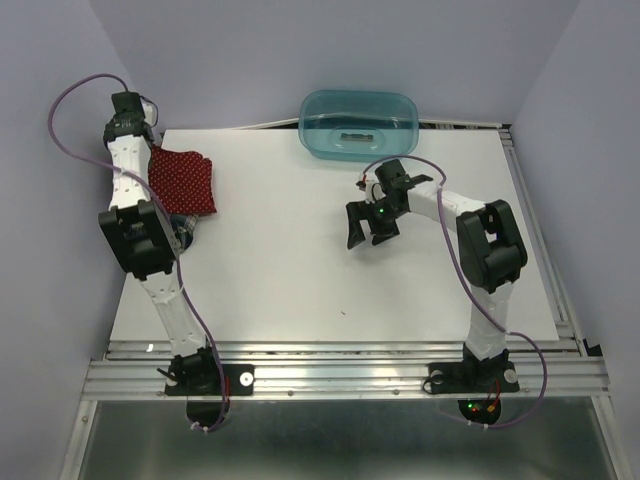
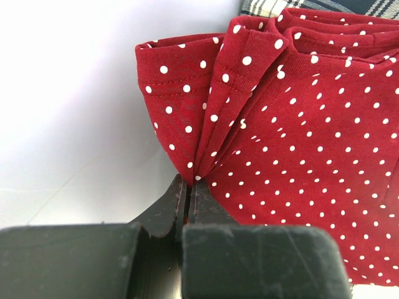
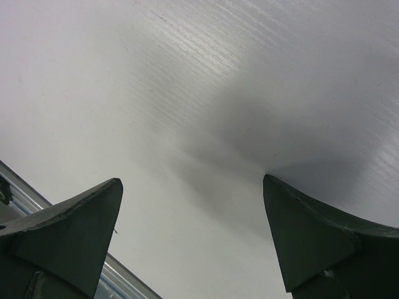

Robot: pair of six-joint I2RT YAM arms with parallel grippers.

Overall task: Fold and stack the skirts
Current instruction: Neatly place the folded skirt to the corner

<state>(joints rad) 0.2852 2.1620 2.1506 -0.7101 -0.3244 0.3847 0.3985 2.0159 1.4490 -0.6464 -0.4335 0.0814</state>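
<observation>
the left gripper (image 2: 188,187) is pinched fully closed on a gathered fold of the red skirt (image 2: 299,156), the cloth fanning up in pleats from between the two dark fingertips. this red, white-dotted skirt lies at the far left of the white table (image 1: 300,280), just beside the upper links of the left arm, which leans over its left edge. in the left wrist view a strip of the plaid skirt (image 2: 312,6) shows along the top edge, right behind the red one and touching it; how it lies is mostly hidden.

the right gripper (image 1: 370,232) hangs over bare table right of centre, its jaws spread wide with nothing between them; its own camera sees only the white surface and a metal rail at the lower left corner.

a translucent teal tub (image 1: 360,125) sits at the far edge of the table, well apart from both skirts. a pale rectangle at its bottom may be a label, too small to read. a purple cable (image 1: 60,110) loops off the left arm. green and red lights (image 1: 470,408) glow at the right arm's base.
</observation>
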